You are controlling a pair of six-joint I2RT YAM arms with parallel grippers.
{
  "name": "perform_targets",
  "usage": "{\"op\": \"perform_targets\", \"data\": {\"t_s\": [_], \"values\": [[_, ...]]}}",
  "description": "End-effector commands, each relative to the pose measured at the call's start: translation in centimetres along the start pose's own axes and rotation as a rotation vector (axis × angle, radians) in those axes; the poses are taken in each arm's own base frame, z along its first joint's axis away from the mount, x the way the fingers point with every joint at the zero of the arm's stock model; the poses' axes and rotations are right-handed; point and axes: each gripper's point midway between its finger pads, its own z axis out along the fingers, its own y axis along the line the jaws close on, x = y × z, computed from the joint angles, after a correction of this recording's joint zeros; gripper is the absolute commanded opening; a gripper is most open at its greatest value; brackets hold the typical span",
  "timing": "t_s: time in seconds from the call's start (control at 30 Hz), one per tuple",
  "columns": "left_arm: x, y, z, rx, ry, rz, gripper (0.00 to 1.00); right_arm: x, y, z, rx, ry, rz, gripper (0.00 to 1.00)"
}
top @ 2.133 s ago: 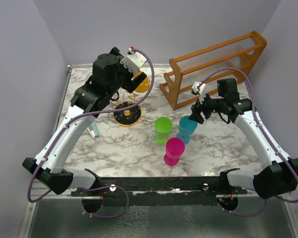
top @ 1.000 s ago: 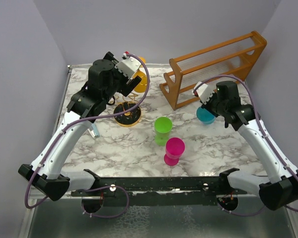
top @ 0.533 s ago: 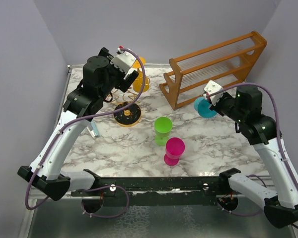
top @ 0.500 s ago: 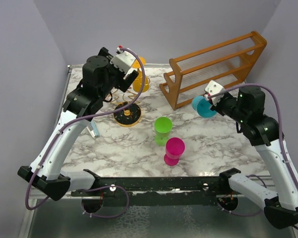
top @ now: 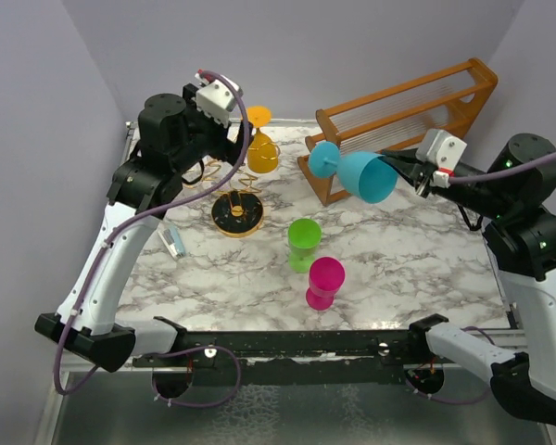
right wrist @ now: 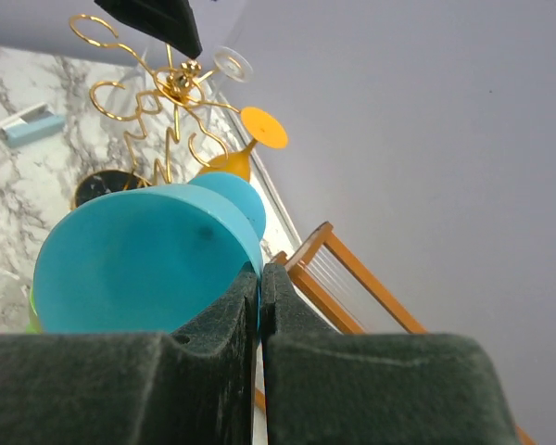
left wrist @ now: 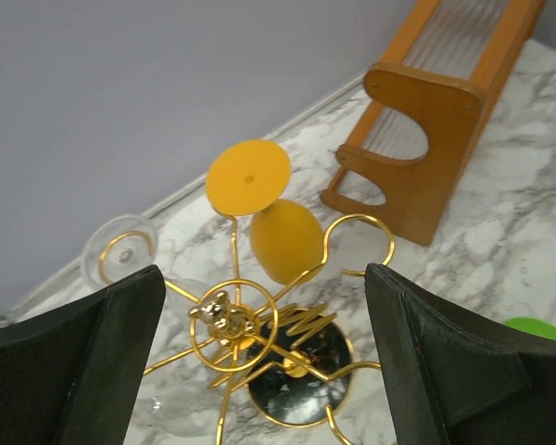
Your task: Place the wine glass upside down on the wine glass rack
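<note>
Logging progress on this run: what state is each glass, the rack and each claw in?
wine glass rack: standing upright.
blue wine glass: airborne, tipped sideways, gripped at its rim.
orange glass: hanging upside down on the rack.
green glass: upright on the table.
pink glass: upright on the table.
left claw: open, empty, above the rack.
right claw: shut on the blue wine glass.

No text, label, brand, number or sign can be read in any view. The small pale blue item [top: 173,242] lying just left of the wine glass rack [top: 239,218] is too small to show whether it carries print. The white housing [top: 442,148] on the arm well to the right of the rack shows a small red spot, with no legible marking.
</note>
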Motion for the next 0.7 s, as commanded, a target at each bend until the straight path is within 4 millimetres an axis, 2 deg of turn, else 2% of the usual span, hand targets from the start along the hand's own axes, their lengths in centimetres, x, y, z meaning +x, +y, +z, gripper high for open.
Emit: {"op": "perform_targets", "data": {"t_s": [0.0, 0.1, 0.17, 0.33, 0.67], "values": [[-2.8, -3.4, -1.5, 0.281, -0.104, -0.327, 0.90, -1.5, -0.4, 1.8, -0.039, -0.077, 0.076, 0.01], [-3.8, -4.9, -2.3, 0.433, -0.131, -0.507, 0.90, -2.1, -1.2, 2.5, -0.024, -0.107, 0.121, 0.01], [-4.7, -5.7, -2.6, 0.500, -0.147, -0.554, 0.90, -2.6, -1.7, 3.0, -0.013, -0.124, 0.157, 0.01], [-5.4, -6.9, -2.6, 0.586, -0.147, -0.636, 0.86, -3.4, -2.6, 3.6, 0.006, -0.149, 0.227, 0.01], [-5.2, -9.7, -1.1, 0.645, -0.103, -0.668, 0.83, -4.9, -2.1, 3.7, -0.053, -0.197, 0.264, 0.01]]}}
